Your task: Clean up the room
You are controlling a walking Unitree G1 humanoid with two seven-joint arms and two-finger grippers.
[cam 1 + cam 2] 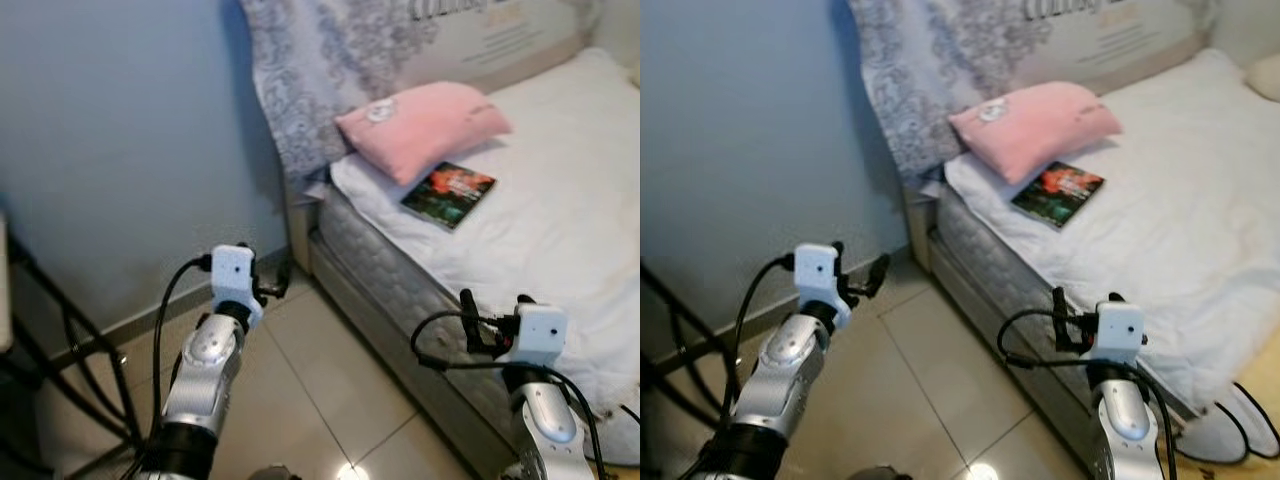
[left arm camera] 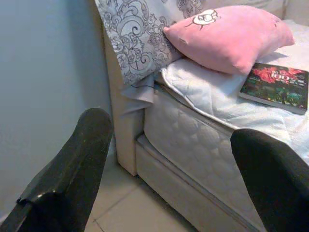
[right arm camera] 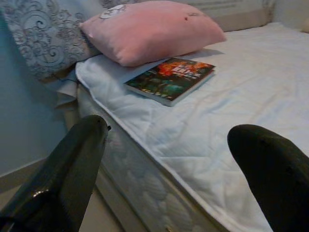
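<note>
The book (image 3: 170, 79) lies flat on the white bed (image 1: 560, 210), its corner just beside the pink pillow (image 1: 425, 125), ahead of both arms. Its long axis runs diagonally toward the pillow. The right gripper (image 3: 169, 174) looks nearer than the left gripper (image 2: 169, 174); both have their 2 fingers spread, holding nothing.

Book (image 1: 449, 194): dark glossy cover with red and green artwork, closed, lying flat on the bed (image 1: 560, 230) near its left edge, towards the head end. Pink pillow (image 1: 422, 126): just beside it, overlapping one corner.
</note>
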